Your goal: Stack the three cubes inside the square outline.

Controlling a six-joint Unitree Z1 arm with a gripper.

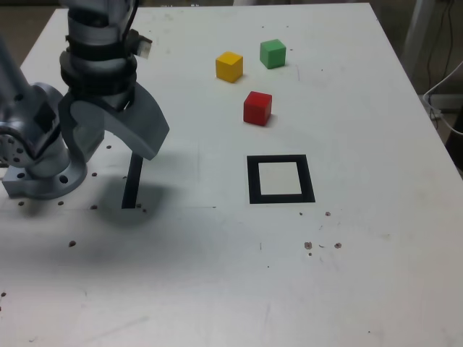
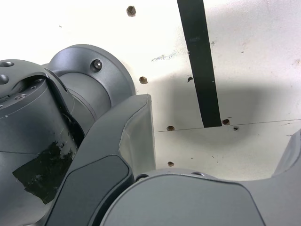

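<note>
Looming nearest the camera in the wrist view as the tool, gaping wide, with jaws well apart and gripping nothing. Hanging above the surface near the black strip, casting a soft shadow, and bearing on none of the cubes. Lying farther out in the exterior view, as separate blocks: the red cube nearest the square outline, then the yellow cube and the green cube, all outside the frame. Probably beginning with a first pick, so best choosing the red cube for its clear sides and short carry. Travelling high, turning the jaws square to two opposite faces, centring before descending straight, closing gently, then lifting cleanly without nudging the yellow cube. Releasing flat over the white centre, since setting a base crooked would be risking a leaning stack. Spreading around all this, a pale surface, showing dark holes and a thin seam. Trailing beyond its edge at the exterior view's right, a white cable against a dim room.
</note>
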